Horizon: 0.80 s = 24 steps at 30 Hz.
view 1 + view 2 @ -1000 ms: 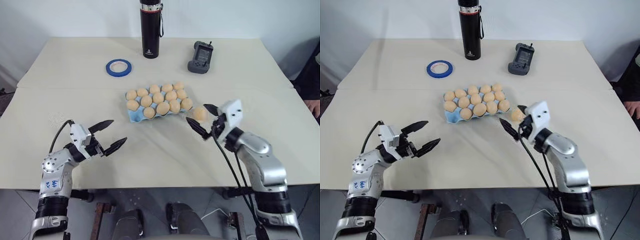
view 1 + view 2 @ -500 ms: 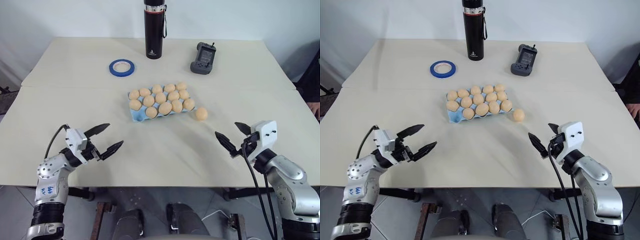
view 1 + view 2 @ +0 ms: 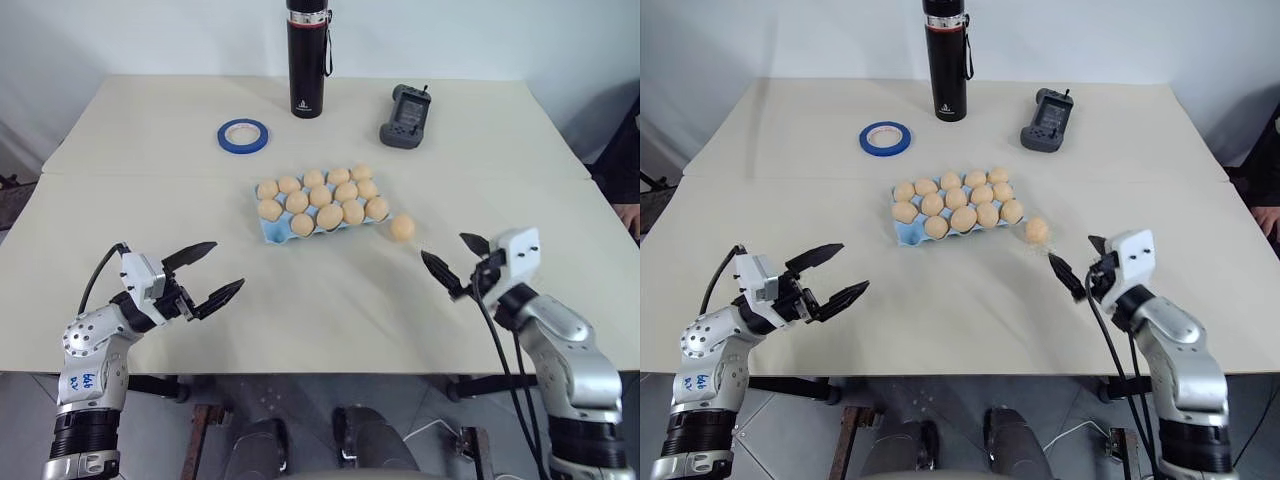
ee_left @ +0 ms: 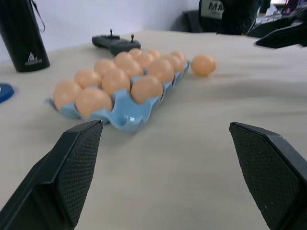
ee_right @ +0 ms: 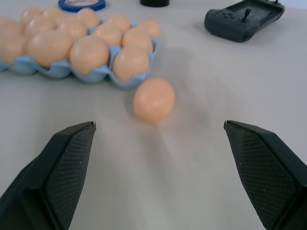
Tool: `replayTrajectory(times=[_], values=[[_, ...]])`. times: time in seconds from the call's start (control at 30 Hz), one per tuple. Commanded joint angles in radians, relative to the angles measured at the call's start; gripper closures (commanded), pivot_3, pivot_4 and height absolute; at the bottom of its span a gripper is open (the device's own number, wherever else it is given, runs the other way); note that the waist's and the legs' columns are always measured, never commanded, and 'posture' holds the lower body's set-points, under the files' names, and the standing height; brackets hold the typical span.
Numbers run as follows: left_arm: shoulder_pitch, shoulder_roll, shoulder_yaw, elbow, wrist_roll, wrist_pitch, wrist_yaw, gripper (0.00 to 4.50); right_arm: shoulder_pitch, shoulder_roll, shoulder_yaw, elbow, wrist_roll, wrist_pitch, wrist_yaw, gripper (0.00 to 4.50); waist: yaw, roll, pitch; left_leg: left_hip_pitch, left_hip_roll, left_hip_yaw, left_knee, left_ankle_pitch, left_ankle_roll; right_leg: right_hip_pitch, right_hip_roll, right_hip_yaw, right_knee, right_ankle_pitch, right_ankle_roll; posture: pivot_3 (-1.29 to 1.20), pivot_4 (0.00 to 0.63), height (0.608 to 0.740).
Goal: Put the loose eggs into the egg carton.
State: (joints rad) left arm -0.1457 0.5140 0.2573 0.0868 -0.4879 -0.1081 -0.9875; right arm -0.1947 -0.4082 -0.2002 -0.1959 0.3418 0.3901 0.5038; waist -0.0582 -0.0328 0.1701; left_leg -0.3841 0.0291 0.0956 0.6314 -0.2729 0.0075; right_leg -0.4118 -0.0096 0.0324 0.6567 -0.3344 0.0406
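Observation:
The light-blue egg carton [image 3: 272, 233] sits mid-table, its cups filled with several tan eggs. One loose egg [image 3: 402, 227] lies on the table just right of the carton, also seen as the loose egg [image 5: 153, 99] in the right wrist view. My right gripper [image 3: 457, 261] hovers open a short way in front and to the right of that egg, fingers pointing toward it, holding nothing. My left gripper [image 3: 209, 271] is open and empty at the near left, well short of the carton [image 4: 125, 116].
A black flask [image 3: 307, 58] stands at the back centre, a blue tape ring [image 3: 241, 134] at the back left and a dark handheld controller [image 3: 405, 114] at the back right. A person's hand [image 3: 630, 214] rests at the table's right edge.
My right gripper drew back from around the loose egg toward the near right, leaving the egg on the table. The left gripper stayed about where it was.

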Motion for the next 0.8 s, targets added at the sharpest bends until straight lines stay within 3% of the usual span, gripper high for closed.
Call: replayTrajectory(times=[0.03,0.3,0.6,0.7,0.8], values=[[-0.021,0.002,0.007,-0.037,-0.022,0.011,0.012,0.00,-0.053,0.037,0.021,0.060,-0.030,-0.050,-0.045,0.02,0.002,0.000,0.000,0.000,0.000,0.000,0.000,0.000,0.000,0.000,0.000,0.000,0.000,0.000,0.000,0.00,0.150,0.740],[-0.042,-0.011,-0.012,-0.029,-0.004,0.001,0.018,0.00,-0.227,0.123,0.087,0.338,-0.115,-0.181,-0.095,0.02,0.001,0.000,0.000,-0.001,0.000,0.000,0.000,0.000,0.000,-0.001,0.000,0.000,0.000,0.000,0.000,0.00,0.150,0.740],[-0.049,-0.020,-0.018,-0.016,0.008,-0.018,0.032,0.00,-0.390,0.142,0.133,0.650,-0.225,-0.301,-0.143,0.02,-0.001,0.001,0.000,-0.001,0.000,0.000,0.000,0.000,0.000,-0.001,0.000,0.000,0.001,0.000,0.000,0.00,0.150,0.740],[-0.046,-0.021,-0.017,-0.015,0.009,-0.024,0.036,0.00,-0.412,0.151,0.130,0.680,-0.225,-0.315,-0.144,0.60,-0.001,0.001,0.000,-0.001,0.000,0.000,0.000,0.000,0.000,-0.001,0.000,0.000,0.001,0.000,0.000,0.00,0.150,0.740],[-0.044,-0.022,-0.015,-0.014,0.011,-0.029,0.040,0.00,-0.410,0.152,0.129,0.662,-0.221,-0.313,-0.137,1.66,-0.001,0.001,0.000,-0.001,0.000,0.000,0.000,0.000,0.000,-0.001,0.000,0.000,0.001,0.000,0.000,0.00,0.150,0.740]])
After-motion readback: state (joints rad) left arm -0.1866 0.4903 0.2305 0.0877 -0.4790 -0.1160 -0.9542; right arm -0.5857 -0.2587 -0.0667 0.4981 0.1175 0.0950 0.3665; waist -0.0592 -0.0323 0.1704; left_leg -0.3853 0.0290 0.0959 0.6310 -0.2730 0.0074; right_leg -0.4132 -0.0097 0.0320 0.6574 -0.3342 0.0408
